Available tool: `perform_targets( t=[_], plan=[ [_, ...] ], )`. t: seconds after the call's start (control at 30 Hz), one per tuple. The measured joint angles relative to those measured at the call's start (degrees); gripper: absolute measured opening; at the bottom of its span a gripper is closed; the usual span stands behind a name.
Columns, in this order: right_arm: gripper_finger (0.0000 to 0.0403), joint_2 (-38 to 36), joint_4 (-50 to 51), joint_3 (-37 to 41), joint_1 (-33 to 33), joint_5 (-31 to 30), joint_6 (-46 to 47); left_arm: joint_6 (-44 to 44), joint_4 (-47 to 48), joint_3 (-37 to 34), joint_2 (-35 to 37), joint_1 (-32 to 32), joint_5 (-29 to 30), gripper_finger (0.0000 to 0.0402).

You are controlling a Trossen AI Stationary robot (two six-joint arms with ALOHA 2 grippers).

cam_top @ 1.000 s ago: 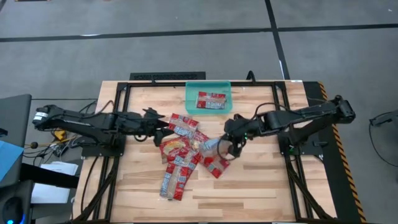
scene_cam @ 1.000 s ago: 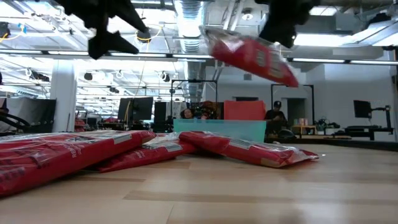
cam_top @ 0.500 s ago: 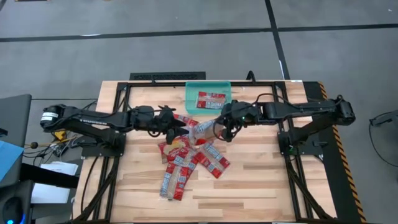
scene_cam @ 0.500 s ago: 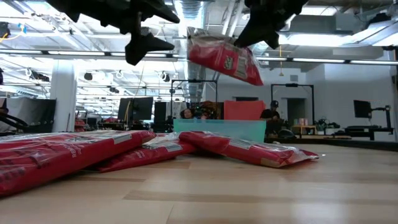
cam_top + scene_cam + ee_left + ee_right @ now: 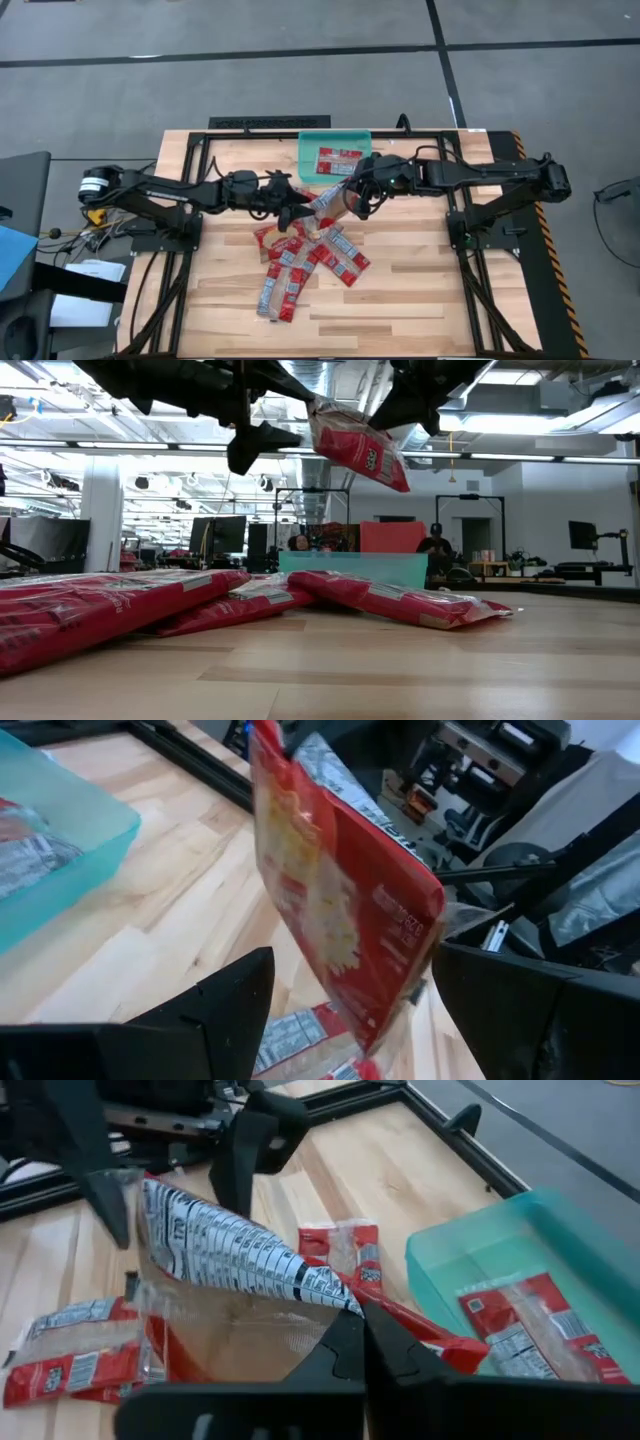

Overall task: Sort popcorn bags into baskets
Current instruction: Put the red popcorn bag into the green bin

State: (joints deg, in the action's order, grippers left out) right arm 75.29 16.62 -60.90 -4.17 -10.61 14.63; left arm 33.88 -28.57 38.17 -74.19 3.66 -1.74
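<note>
Near the middle of the high view, just below the tray, your right gripper (image 5: 352, 196) has its jaws clamped on one edge of a squarish popcorn bag (image 5: 328, 200), which hangs clear of the bench (image 5: 420, 290) with its free end drooping. Your left gripper (image 5: 297, 211) sits just beside it with its jaws apart, one finger on either side of the hanging bag in the left wrist view, not closed on anything.

The pinch is on the bag's edge only, so I judge a quick swing toward the teal basket (image 5: 309, 145) could let the foil slide out and drop short, onto the pile (image 5: 300, 260) or the basket's near rim. With the two grippers this close, the left one could also knock the bag loose or strike the right arm if either moves without the other giving way. The drooping end may catch the basket's rim on the way in.

One packet (image 5: 339, 160) already lies inside the basket, toward the upper centre of the high view; the rest lie heaped on the bench below the grippers, overlapping, so you cannot count them surely.

How deep the right jaws bite is hard to make out: in the right wrist view the fingers cover the bag's clear end. In the low view both arms are cut off by the top edge, and the basket shows only as a teal strip behind the packets.
</note>
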Motion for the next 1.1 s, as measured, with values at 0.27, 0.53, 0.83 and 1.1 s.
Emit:
perform_targets(
  t=[0.27, 0.53, 0.83, 1.1],
  plan=[
    [0.0010, 0.0, -1.6, 0.0, -0.8, 0.0, 0.3, -1.2, -1.2, 0.0, -0.9, 0.8, 5.0, 0.0258],
    [0.0014, 0.0, -2.3, 0.0, -0.8, 0.3, 0.3, -1.3, -2.0, 0.0, -0.9, 2.3, 5.5, 0.0188],
    [0.0045, 0.0, -2.3, 0.0, -0.8, 0.7, -2.4, -0.6, 1.4, 0.0, -0.9, 3.5, 3.3, 0.0015],
    [0.0139, -3.5, -0.3, -0.4, -0.9, 2.1, -5.6, -1.9, 4.6, 0.0, -0.6, 3.5, 3.2, 0.0006]
  ],
)
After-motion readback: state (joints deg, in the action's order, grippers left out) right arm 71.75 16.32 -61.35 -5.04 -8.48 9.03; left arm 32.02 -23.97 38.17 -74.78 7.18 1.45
